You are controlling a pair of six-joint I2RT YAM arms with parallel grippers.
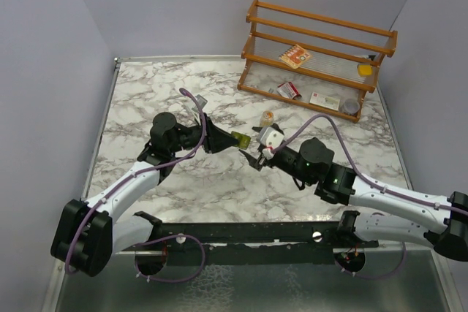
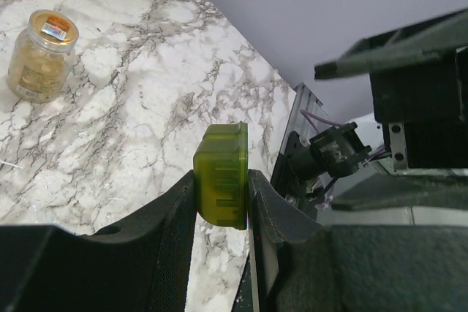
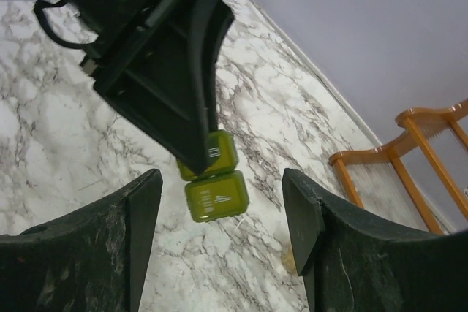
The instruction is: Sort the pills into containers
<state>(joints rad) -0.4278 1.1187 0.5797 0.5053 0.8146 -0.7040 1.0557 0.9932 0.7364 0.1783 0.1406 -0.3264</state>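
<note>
The left jaws are clenching on the olive-green pill box, gripping it by its two flat sides and holding it up off the marble bench around the middle, with most of the box sticking out towards the right. The right jaws are standing released and spread wide just right of the box, facing it without touching; in the right wrist view two lidded compartments are showing between them. A clear bottle with an orange cap is standing upright on the bench just beyond, its yellowish contents too small to tell apart. A wooden rack is sitting at the far right, carrying red-and-white cartons.
</note>
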